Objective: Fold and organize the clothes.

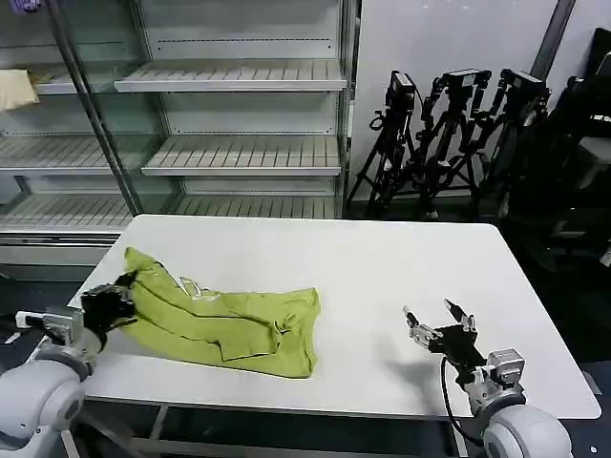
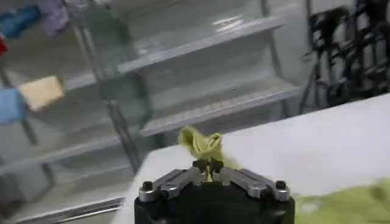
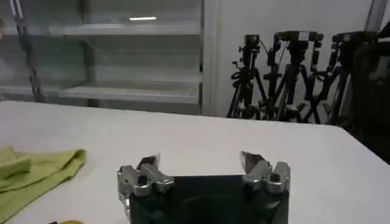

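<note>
**Lime pair of shorts lies rumpled as one tool pinches its edge**

On the left half of the white tabletop (image 1: 382, 258) lies a lime yellow-green pair of shorts, loosely bunched into a long, wrinkled band that runs from the near-left edge toward the middle. Its thin fabric is creased in soft ridges, its hem hangs in a fold at the right end, and a white drawstring shows near the upper folds. The left tool (image 1: 107, 305) sits at the shorts' left end, at the tabletop's left edge, with its fingers closed on a pinch of the fabric; the left wrist view shows a tuft of yellow-green cloth (image 2: 201, 145) standing up between the clamped tips (image 2: 208, 165). The right tool (image 1: 438, 320) hovers over the bare right part of the tabletop, well apart from the shorts, its two fingers spread wide with nothing between them; from its wrist camera the fingers (image 3: 251, 162) stand apart and the shorts' right end (image 3: 36, 173) lies off to one side. Beyond the far edge stand metal shelves (image 1: 239, 153), with a pale cream cloth (image 1: 17, 89) on one at far left. Black tripods (image 1: 449, 134) are grouped against the far wall on the right.
</note>
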